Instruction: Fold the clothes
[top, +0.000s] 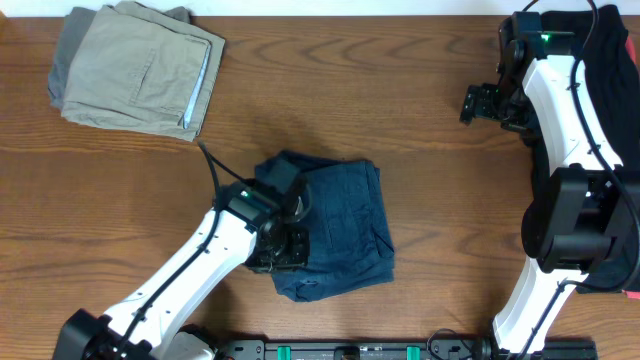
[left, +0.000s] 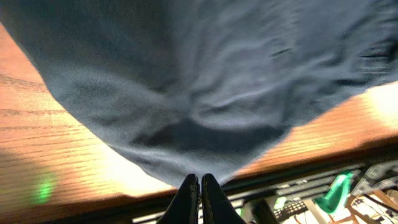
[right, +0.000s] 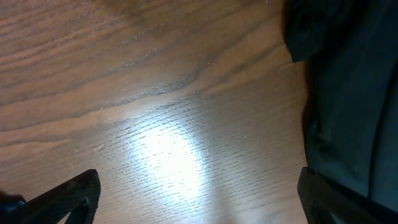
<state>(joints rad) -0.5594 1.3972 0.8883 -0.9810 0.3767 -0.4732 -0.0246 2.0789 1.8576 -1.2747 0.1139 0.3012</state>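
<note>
The navy-blue shorts (top: 340, 225) lie folded in a rough square at the table's middle front. My left gripper (top: 277, 248) sits over their left front part. In the left wrist view its fingers (left: 200, 185) are pressed together at the edge of the blue fabric (left: 205, 81), which narrows down to the tips. My right gripper (top: 478, 103) hovers at the far right with its fingers wide apart (right: 199, 193) over bare wood. A black garment (top: 612, 60) lies beside it and also shows in the right wrist view (right: 348, 93).
Folded khaki shorts (top: 145, 65) lie on a grey garment (top: 62, 62) at the far left corner. The table's front edge, with a rail of electronics (left: 298, 193) below it, is just in front of the navy shorts.
</note>
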